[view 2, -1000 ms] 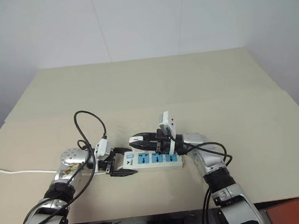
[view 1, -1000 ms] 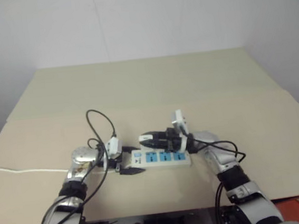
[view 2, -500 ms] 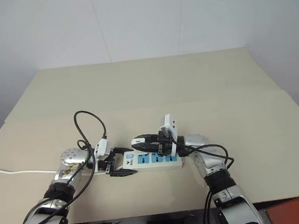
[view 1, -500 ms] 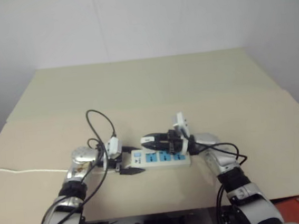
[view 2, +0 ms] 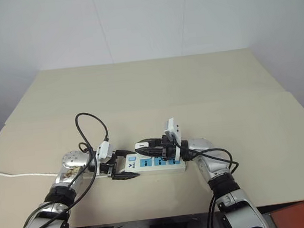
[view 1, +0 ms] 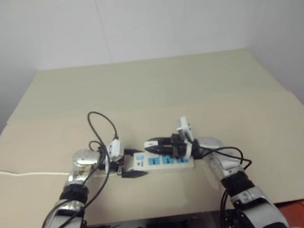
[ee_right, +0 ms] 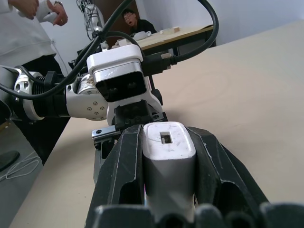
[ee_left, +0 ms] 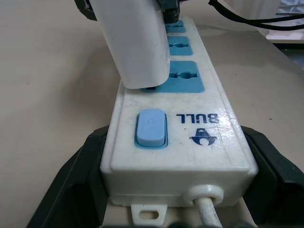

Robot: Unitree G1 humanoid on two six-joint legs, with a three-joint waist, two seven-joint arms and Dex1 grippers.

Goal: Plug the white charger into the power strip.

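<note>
The strip (ee_left: pixel 175 137) lies flat on the tan table (view 1: pixel 155 87), near the table's front edge, its long axis running left to right. Its switch (ee_left: pixel 151 128) is at the left end, beside the printed mark "BULL", and three blue sockets follow toward the right. Its thin white cord (view 1: pixel 23 174) leaves the left end and runs off along the table to the left.

Left gripper (view 1: pixel 129 166): clenched on the switch end of the strip, one black finger (ee_left: pixel 78 185) pressed against each long side. The cord passes out between the two fingers.

Right gripper (view 2: pixel 144 147): reaches in from the right, level, lying lengthwise over the strip. It is clamped on the charger (ee_right: pixel 168 161), whose white body sits squeezed between the two black fingers, one (ee_right: pixel 124 175) on each flank.

Charger: held directly over the socket (ee_left: pixel 183 78) nearest the switch. In the left wrist view its lower end (ee_left: pixel 135 52) overlaps the blue face of that socket and hides part of it. The prongs cannot be seen, so how deep they sit, if they are in at all, cannot be told.

Behind the table, in the right wrist view, a person in a white top (ee_right: pixel 23 33) stands at the table's left side, and another person (ee_right: pixel 135 23) sits at a desk farther back.
</note>
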